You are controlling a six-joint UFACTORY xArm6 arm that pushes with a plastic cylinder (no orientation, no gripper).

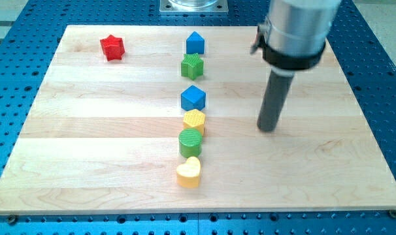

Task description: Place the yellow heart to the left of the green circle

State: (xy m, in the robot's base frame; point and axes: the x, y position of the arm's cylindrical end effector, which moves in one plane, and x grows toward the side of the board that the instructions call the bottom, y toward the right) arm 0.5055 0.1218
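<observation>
The yellow heart (189, 172) lies near the view's bottom centre of the wooden board (87, 150). The green circle (190, 141) sits just above it, touching or nearly touching. My tip (268, 128) rests on the board to the right of the column of blocks, about level with the yellow hexagon (194, 121), well apart from the heart and the circle. The rod rises to a grey cylinder at the view's top right.
A blue cube (193, 98) sits above the yellow hexagon. A green star (192, 66) and a blue pentagon-like block (195, 43) stand higher in the same column. A red star (112, 47) lies at the top left.
</observation>
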